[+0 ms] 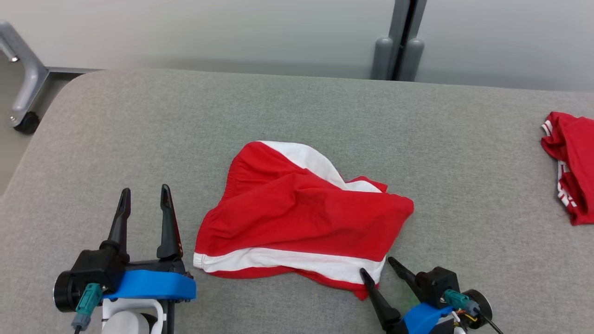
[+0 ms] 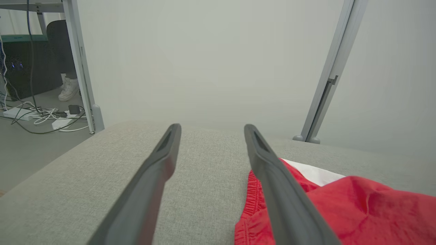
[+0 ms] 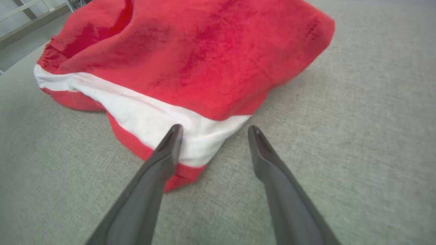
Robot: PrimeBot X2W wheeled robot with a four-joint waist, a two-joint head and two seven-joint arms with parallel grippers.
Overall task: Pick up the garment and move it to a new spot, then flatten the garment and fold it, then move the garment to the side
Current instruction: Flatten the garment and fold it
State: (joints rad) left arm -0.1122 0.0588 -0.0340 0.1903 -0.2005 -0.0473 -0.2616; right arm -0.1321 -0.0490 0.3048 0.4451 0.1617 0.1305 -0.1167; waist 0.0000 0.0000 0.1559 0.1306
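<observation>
Red shorts [image 1: 297, 218] with white stripes lie bunched up on the grey table [image 1: 139, 116], about in its middle.

The left gripper [image 1: 145, 189] sits just beside the left edge of the shorts. Its two dark fingers are spread wide and hold nothing. From the left wrist view, this gripper [image 2: 211, 126] points past the shorts. One finger crosses in front of the crinkly red edge, with bare table between the two fingers.

The right gripper [image 1: 377, 265] is at the near right corner of the shorts. Its fingers are spread wide too, with nothing gripped. From its own wrist view, the gripper [image 3: 213, 127] has one finger over the white stripe [image 3: 160, 119] at that corner. The other finger is over bare table just beside the shorts. I cannot tell if the finger touches the cloth.

Another red cloth [image 1: 573, 162] lies well apart from the shorts, far off to their right.
</observation>
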